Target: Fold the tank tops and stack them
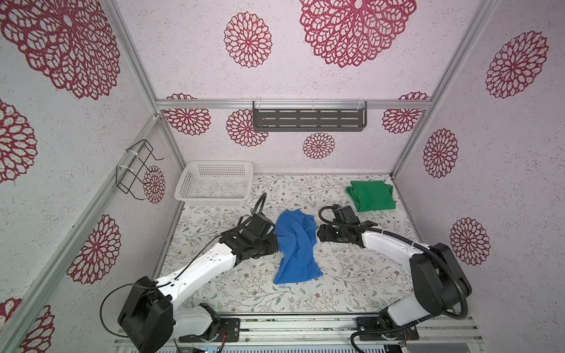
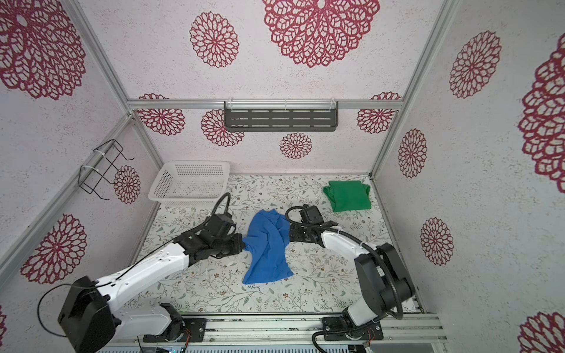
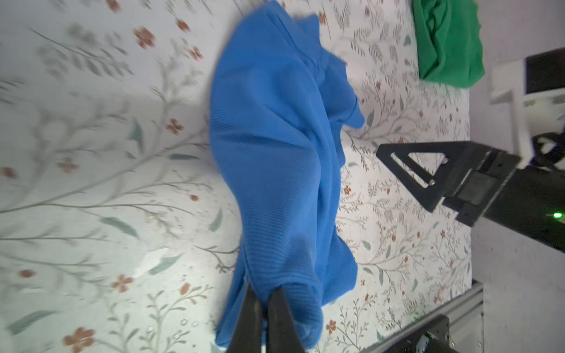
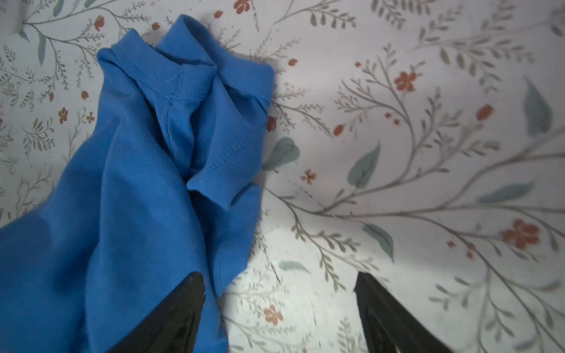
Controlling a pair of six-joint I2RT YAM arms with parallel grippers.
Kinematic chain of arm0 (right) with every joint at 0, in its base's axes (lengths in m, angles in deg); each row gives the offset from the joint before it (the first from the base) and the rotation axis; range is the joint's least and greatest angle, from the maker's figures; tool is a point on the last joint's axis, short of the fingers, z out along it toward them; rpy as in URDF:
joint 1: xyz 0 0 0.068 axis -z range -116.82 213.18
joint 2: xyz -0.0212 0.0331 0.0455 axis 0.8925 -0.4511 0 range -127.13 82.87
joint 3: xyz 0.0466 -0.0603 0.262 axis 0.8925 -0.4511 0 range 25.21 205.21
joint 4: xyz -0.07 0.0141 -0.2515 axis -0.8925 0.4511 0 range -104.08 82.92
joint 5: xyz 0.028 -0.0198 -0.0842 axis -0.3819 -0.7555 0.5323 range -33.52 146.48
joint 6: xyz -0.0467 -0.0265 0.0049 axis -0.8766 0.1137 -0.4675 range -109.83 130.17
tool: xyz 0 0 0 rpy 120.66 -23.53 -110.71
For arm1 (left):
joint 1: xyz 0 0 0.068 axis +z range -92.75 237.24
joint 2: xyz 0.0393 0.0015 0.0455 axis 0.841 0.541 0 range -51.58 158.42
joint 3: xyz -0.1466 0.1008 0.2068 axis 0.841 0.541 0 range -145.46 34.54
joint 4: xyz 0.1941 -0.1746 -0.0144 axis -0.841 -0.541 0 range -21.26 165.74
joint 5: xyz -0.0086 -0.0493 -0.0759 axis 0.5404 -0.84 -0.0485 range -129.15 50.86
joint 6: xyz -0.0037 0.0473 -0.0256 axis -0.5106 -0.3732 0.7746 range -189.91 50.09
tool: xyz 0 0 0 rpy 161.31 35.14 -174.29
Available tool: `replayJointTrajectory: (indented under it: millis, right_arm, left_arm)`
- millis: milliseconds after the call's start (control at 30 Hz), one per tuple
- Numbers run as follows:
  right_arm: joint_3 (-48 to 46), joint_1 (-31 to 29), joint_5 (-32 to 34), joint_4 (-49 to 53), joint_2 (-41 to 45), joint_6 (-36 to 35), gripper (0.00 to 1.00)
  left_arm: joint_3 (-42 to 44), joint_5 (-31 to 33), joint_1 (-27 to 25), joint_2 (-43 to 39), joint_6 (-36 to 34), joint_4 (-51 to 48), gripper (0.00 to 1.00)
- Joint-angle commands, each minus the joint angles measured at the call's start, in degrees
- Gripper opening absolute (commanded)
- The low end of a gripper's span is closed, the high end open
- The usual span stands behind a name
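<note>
Nearest to us, the table (image 1: 351, 275) with its flowered cover is carrying everything. The blue top (image 1: 295, 244) is lying crumpled near the table's middle, stretching as a rumpled strip from a wider near end to a bunched far end. Both top views are showing it between the two arms.

Midway along the strip, the left claw (image 3: 265, 293) is reaching in from the left and grasping the blue top at its left edge. In the left wrist view its black fingers (image 3: 279, 308) are pressing together with ribbed cloth pinched between them. We cannot tell whether the pinched fold is lifting clear of the table.

A little farther back, the right claw (image 4: 278, 275) is hovering at the strip's right edge with its jaws released and spread wide. In the right wrist view one finger is overlapping the cloth's edge while the other is standing over bare table. We cannot tell whether that finger is touching the cloth.

Farther back, the green top (image 1: 371, 195) is lying as a roughly square folded packet in the far right corner, close to the right wall and well apart from the blue top.

In the far left corner the white basket (image 1: 211, 200) is standing upright. On the far wall above, a dark shelf (image 1: 308, 119) is hanging.
</note>
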Motion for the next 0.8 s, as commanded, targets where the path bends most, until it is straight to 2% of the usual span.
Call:
replayJointTrajectory:
  millis: [0, 33, 133, 200, 267, 367, 433, 500, 567, 767]
  right_arm:
    - [4.12, -1.21, -3.53, -4.74, -4.88, -0.33, 0.71]
    - [5.35, -1.22, -3.94, -4.90, -6.56, -0.29, 0.65]
    - [8.64, -1.22, -5.61, -5.36, -10.56, -0.32, 0.40]
    - [10.19, -1.13, -5.47, -5.90, -11.24, -0.45, 0.19]
    - [11.42, -0.80, -3.75, -5.04, -10.73, -0.96, 0.07]
    - [12.68, -0.34, -2.12, -2.20, -8.18, -2.03, 0.10]
    - [13.01, -0.62, -3.73, 0.30, -6.63, -2.68, 0.22]
    - [11.93, -1.78, -7.75, 2.68, -5.38, -2.80, 0.40]
    - [9.02, -3.87, -11.00, 1.35, -4.24, -2.17, 0.48]
    - [9.39, -7.34, -11.06, -4.55, -7.87, 1.76, 0.56]
  left_arm:
    - [0.91, 3.97, 3.10, -5.36, -2.85, -6.46, 0.00]
    - [1.14, 3.86, 4.22, -6.73, -2.94, -6.56, 0.00]
    - [1.84, 3.16, 7.46, -9.76, -3.95, -6.41, 0.00]
    - [1.63, 2.63, 10.01, -10.74, -5.21, -6.80, 0.00]
    - [1.03, 2.11, 12.44, -11.22, -6.83, -7.54, 0.00]
    - [0.05, -0.25, 16.07, -11.68, -8.64, -7.41, 0.00]
    - [-0.17, -2.47, 17.05, -11.32, -8.82, -5.89, 0.00]
    - [-0.11, -3.99, 17.08, -10.48, -8.60, -4.38, 0.00]
    - [0.38, -5.11, 17.08, -9.47, -8.23, -2.90, 0.00]
    - [1.20, -7.00, 17.08, -7.01, -7.91, -0.60, 0.00]
